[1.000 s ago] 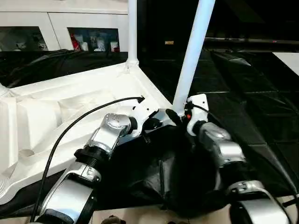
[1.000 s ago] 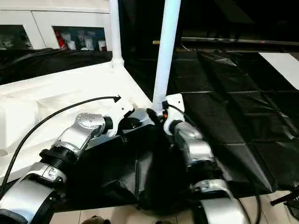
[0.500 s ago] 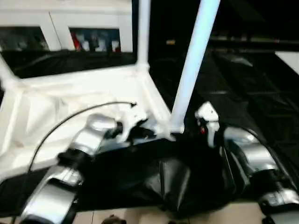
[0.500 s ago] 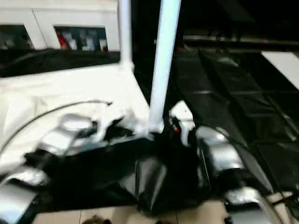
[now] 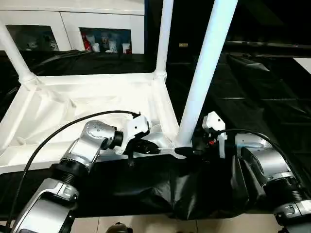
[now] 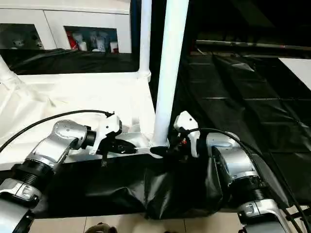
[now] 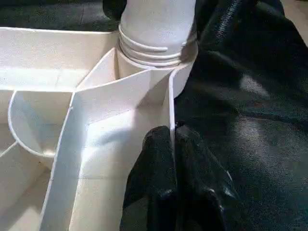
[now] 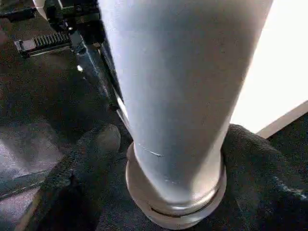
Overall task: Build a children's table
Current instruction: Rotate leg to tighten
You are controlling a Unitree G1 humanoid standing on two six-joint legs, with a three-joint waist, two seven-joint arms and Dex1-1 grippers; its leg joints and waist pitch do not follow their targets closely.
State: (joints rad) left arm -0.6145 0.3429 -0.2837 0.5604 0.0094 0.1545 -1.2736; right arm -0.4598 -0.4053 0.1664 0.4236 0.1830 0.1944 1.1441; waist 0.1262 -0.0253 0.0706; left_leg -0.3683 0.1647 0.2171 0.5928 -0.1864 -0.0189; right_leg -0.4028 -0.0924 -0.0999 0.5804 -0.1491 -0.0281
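Counter [image 5: 272,97], black-draped, carries the children's table [image 5: 87,97] upside down, ribbed underside up, its near edge along the counter's front.

Three legs visible upright in corner sockets: far left leg [image 5: 13,53], far right leg [image 5: 164,36], and near right leg [image 5: 206,77], the largest in view.

Change over the last second: the table has been turned and more of the top shows. Both forearms have spread outward from the near corner. The near right leg stood tilted a second ago; now it leans about as much, its threaded base down in the socket [image 7: 154,48]. Judgement: this leg is nearly seated.

Left end effector [image 7: 173,144]: closed, pinching the thin rim wall just beside that socket.

Right end effector [image 8: 168,144]: fingers stand wide, one either side of the leg's base, closing on it.
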